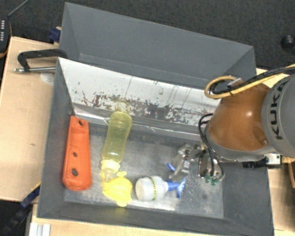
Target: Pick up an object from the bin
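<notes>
Yellow crumpled plastic (pixel 116 188) is lying nearest, against the front wall of the bin (pixel 243 213). Just to its right a small white bottle (pixel 149 189) is resting on its side, and a blue plastic piece (pixel 179 188) is touching that bottle's right end. Behind the yellow lump, a clear yellow tube (pixel 117 135) is pointing toward the back wall. An orange bar with holes (pixel 77 156) is lying along the left wall.

The gripper (pixel 198 166) is hanging low over the right half of the floor, just behind the blue plastic piece. I cannot tell whether it is open or closed, and nothing is visibly held. The blue piece and the white bottle are looking like the likeliest picks, being closest. Doing this well probably means centring over the bottle's narrow width, descending straight, and staying clear of the front wall.
</notes>
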`<control>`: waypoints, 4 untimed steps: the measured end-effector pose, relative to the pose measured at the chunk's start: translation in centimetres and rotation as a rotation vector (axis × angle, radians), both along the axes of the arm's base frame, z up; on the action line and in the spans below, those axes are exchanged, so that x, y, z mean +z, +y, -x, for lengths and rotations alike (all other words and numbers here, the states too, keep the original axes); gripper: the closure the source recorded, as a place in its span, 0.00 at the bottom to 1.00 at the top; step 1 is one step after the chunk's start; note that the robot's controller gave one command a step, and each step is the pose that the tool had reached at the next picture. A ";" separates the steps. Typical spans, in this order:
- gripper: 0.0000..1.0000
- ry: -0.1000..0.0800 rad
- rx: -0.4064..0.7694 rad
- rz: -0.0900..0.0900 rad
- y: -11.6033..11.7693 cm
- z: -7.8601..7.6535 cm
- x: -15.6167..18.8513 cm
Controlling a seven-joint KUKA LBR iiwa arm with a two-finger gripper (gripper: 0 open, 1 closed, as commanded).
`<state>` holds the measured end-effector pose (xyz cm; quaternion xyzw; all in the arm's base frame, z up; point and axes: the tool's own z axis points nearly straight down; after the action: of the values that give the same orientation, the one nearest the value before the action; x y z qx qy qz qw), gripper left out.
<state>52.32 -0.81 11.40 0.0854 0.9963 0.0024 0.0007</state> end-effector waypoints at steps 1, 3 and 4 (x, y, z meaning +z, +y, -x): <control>1.00 -0.017 -0.016 0.000 -0.2 -0.9 2.4; 1.00 -0.016 -0.197 -0.003 0.1 2.1 -2.1; 1.00 -0.016 -0.196 -0.003 0.1 2.1 -2.1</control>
<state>50.22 -0.73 9.28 0.1825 0.9831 0.0043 0.0090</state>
